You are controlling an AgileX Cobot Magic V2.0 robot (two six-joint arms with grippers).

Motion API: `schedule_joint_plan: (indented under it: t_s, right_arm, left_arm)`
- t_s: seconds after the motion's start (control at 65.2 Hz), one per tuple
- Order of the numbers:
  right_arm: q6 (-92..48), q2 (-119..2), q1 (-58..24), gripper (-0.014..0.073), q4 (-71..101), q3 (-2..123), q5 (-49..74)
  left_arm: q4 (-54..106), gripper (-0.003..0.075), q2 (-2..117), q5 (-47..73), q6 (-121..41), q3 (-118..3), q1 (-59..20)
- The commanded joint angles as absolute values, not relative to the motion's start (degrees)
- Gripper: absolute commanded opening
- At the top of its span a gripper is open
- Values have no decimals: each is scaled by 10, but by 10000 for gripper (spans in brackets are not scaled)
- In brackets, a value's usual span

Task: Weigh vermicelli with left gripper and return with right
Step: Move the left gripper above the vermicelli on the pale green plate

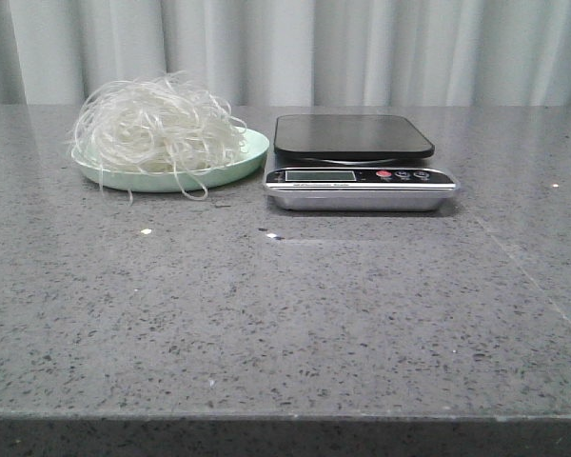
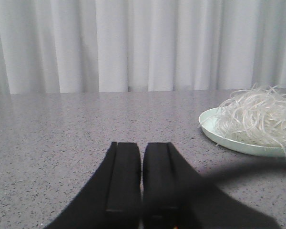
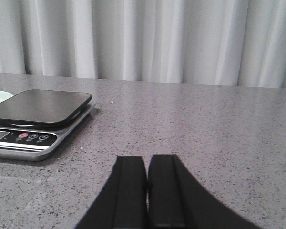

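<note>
The vermicelli (image 1: 160, 126) is a fluffy whitish nest on a pale green plate (image 1: 252, 152) at the back left of the table. It also shows in the left wrist view (image 2: 257, 117) on the plate (image 2: 214, 131). A kitchen scale (image 1: 357, 162) with a bare black platform stands right of the plate, and shows in the right wrist view (image 3: 35, 119). My left gripper (image 2: 142, 148) is shut and empty, low over the table, apart from the plate. My right gripper (image 3: 147, 160) is shut and empty, to the right of the scale. Neither gripper shows in the front view.
The grey speckled tabletop (image 1: 285, 314) ends in a front edge near the bottom of the front view. A pale curtain (image 1: 362, 48) hangs behind the table. A few small crumbs (image 1: 146, 231) lie in front of the plate. A blurred black cable (image 2: 248, 171) crosses the left wrist view.
</note>
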State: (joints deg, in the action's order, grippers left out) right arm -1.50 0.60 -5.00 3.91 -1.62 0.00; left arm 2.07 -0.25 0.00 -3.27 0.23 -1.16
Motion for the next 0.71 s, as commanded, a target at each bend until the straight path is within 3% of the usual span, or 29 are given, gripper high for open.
schedule_joint_plan:
  t_s: [0.0, 0.261, 0.475, 0.69]
  right_arm:
    - [-19, 15, -48, 181, 39, -11, -49]
    - [-19, 15, -48, 181, 39, -11, -49]
    - [-19, 15, -48, 181, 39, -11, -49]
    - [-19, 15, -48, 181, 39, -11, -49]
  left_arm:
    - [25, 145, -14, -39, -28, 5, -10]
    - [25, 145, -14, -48, -28, 5, -10]
    - [92, 145, -14, -155, -27, -18, -11]
    - [96, 145, 36, 9, -27, -164, -11]
